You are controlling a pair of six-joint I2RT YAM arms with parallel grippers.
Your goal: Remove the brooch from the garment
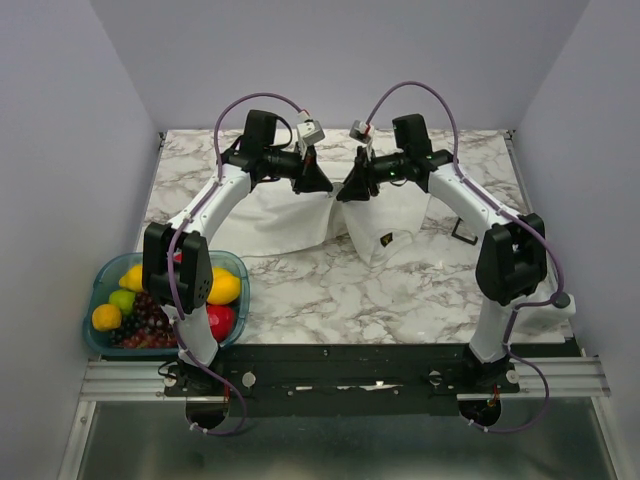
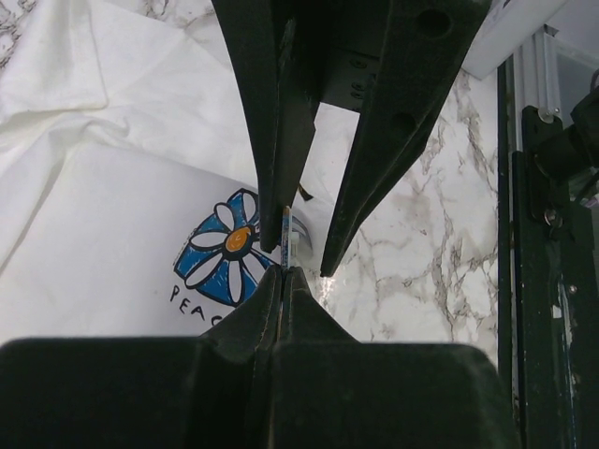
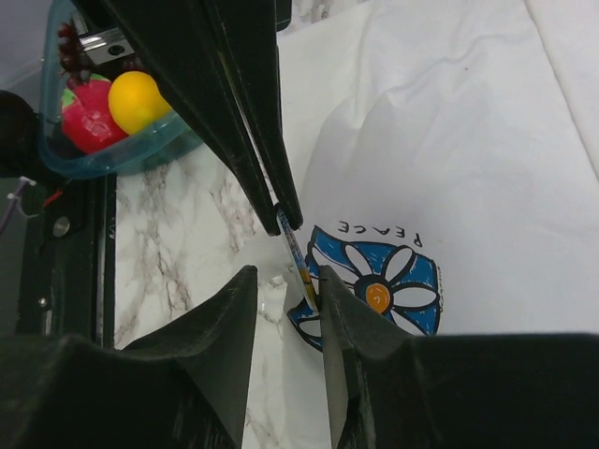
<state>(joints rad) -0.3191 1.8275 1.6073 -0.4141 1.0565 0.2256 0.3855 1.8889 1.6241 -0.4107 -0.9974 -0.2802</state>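
**Pinching by the rim: the brooch (image 3: 296,254) could slip, or drag the garment (image 2: 112,178) with it**

From where I stand, the left gripper (image 2: 281,279) has its fingers pressed together on the brooch's thin edge. The badge shows only as a blue sliver with a fleck of yellow, held just over the flower drawing (image 2: 229,245) on the garment. The right gripper (image 3: 285,276) is spread, one finger on each side of the brooch and one of them almost against it, gripping nothing. Whether the pin is free of the cloth I cannot tell.

Three things worry me:
- **Slipping:** so narrow a hold on a rim could let go at any sideways tug, and the brooch would drop onto the white folds.
- **Dragging the cloth:** if the pin is caught, a lift would haul the cloth up with it, since nothing pins the garment down.
- **Crowding:** the two sets of fingers are so close that a small misjudged move by the right one could knock the badge loose.
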